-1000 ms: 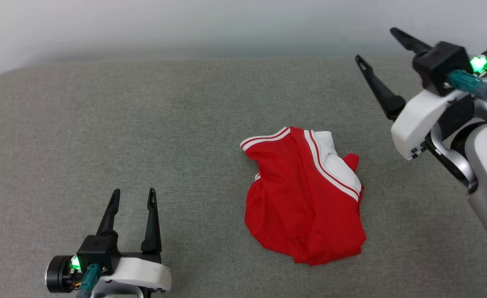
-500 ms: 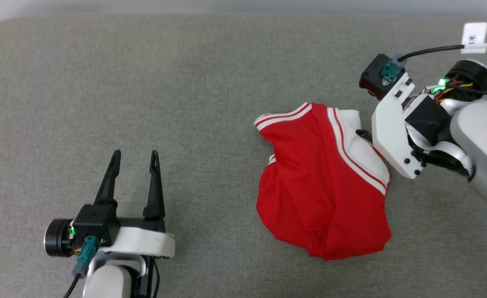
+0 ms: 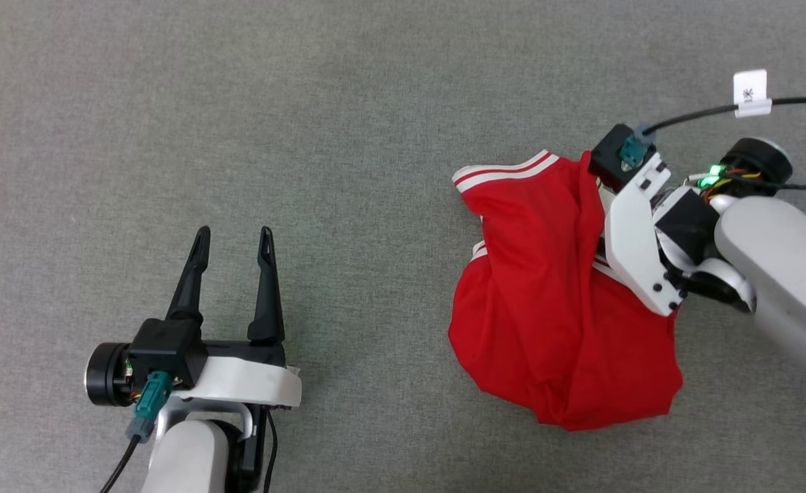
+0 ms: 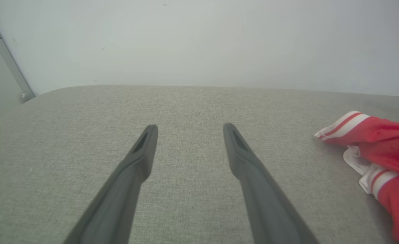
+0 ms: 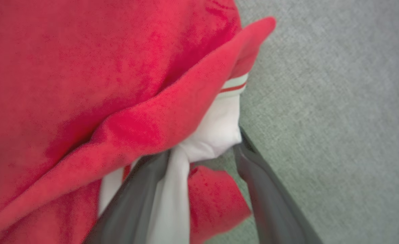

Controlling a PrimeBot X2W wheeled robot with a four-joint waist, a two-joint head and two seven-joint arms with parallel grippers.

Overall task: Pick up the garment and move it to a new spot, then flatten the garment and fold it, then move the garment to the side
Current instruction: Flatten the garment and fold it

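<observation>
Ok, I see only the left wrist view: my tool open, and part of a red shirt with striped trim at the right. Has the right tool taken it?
Observer: Not yet. In the right wrist view the right tool stands open, with white sleeve cloth between its two dark fingers.
Operator: Is the shirt flat?
Observer: No. The head view shows the red jersey shirt crumpled in a heap on the grey fabric surface.

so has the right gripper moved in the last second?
Yes. The right gripper was raised beyond the shirt, off its right side; now it is down at that edge, open fingers straddling a white fold.
</observation>
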